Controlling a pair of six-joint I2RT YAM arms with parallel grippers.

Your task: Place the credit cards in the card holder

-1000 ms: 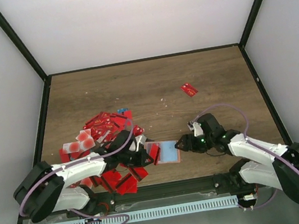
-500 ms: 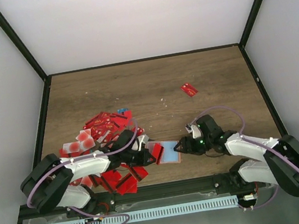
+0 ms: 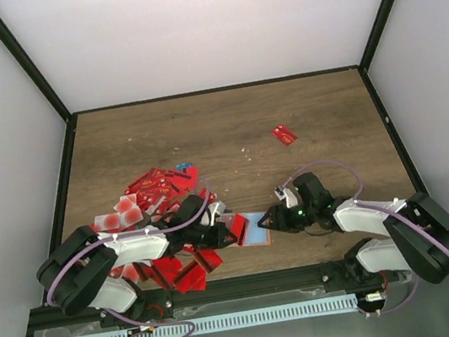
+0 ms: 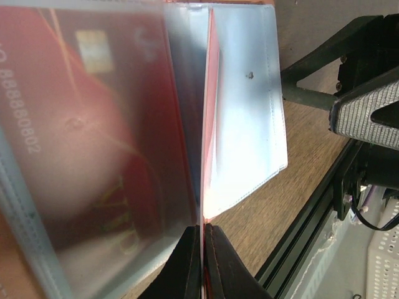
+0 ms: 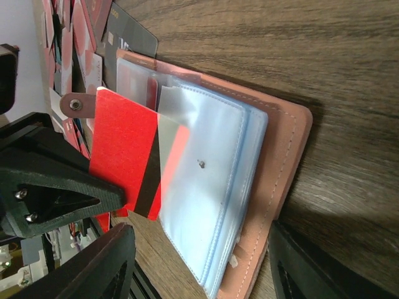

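left pincer (image 4: 202, 235): clenched on the near edge of one red card (image 5: 124, 149); fingers pressed together with the card's thin edge between them.
right pincer (image 5: 201, 235): released, jaws wide apart; no contact with the holder that I can see.
holder (image 5: 288, 156): lies open and flat on the tabletop (image 3: 301, 113), just ahead of the right pincer and between its fingers' lines; salmon cover underneath, clear sleeves (image 5: 199, 187) fanned on top.
card position: straight out from the left pincer's tips, leading end already under a clear sleeve, rear half still outside.
pile (image 3: 156, 192): loose red cards heaped behind and beside the left pincer, some overlapping.
stray card (image 3: 284, 134): alone, well beyond the right pincer.
card handling (judged): light, stiff, slick plastic; it likely flexes a little but will not fold. A pinch on the short trailing edge suits it, keeping the leading end free to slide.
holder handling (judged): light and floppy; the sleeves are thin, soft and glossy and probably buckle or lift if pushed. It likely skates on the wood unless braced.
where to hold (judged): the holder's stiff outer rim on the right pincer's side, not the sleeves.
risk (judged): card snagging on a sleeve seam, or pushing the holder along.
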